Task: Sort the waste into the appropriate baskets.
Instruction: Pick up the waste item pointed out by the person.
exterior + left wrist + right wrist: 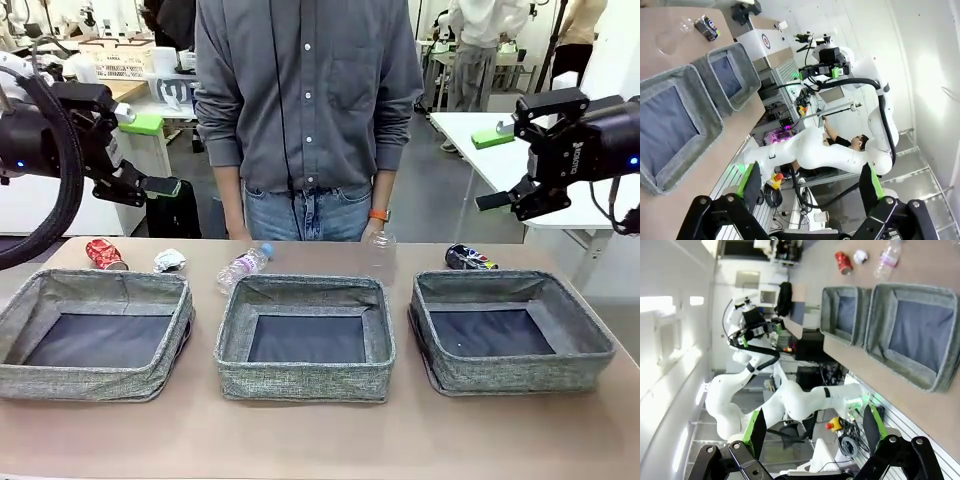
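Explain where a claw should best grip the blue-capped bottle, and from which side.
Probably from above, at mid-body: the bottle lies on its side, slanted, its cap toward the far right. Close across its width; the middle basket sits close on its near side, hindering a low approach.

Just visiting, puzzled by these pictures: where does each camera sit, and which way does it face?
Front view: between the arms, facing the person across the table; open left gripper and right gripper at the sides.
Left wrist view: on that wrist, rolled sideways, facing the right arm past its own fingers.
Right wrist view: on that wrist, rolled sideways, facing the left arm past its own fingers.
Both wrist views share the middle basket.
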Robot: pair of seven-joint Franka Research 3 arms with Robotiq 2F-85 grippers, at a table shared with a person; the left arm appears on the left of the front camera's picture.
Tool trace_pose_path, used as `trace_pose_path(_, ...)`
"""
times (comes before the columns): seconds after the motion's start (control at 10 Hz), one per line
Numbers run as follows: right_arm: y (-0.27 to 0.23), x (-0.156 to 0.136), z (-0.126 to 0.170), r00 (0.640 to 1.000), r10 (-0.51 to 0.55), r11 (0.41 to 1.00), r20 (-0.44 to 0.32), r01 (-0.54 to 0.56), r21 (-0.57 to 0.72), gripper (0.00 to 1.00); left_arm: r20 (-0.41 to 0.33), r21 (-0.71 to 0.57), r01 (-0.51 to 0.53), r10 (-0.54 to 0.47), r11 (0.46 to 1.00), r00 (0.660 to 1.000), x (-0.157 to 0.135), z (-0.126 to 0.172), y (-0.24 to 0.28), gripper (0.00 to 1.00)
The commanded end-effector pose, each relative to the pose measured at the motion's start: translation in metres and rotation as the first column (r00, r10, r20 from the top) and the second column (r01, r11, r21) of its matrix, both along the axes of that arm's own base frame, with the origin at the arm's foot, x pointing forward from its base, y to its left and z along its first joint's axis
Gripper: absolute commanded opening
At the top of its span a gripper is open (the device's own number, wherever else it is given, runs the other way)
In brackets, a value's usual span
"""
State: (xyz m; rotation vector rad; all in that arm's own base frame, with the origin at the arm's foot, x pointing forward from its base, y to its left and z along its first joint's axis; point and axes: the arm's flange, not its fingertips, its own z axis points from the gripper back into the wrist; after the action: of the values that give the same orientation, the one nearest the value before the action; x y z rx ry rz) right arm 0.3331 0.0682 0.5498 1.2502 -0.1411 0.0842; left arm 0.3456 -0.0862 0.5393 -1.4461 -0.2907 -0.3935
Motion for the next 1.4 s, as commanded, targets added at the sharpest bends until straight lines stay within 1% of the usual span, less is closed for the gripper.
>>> trace_pose_path(0.0,-0.0046,0.0002,0.0054,1.000,-0.001,1.000,-0.020,0.001,-0.011,1.00,0.028,-0.005,0.005,-0.005,1.000,1.000,0.0020,-0.0004,0.0043,1.00)
trace_pose_path(1.3,-0.0046,0.0002,0.0054,1.000,-0.001,1.000,-0.020,0.001,-0.011,1.00,0.028,-0.005,0.005,-0.005,1.000,1.000,0.0020,-0.0004,0.0043,1.00)
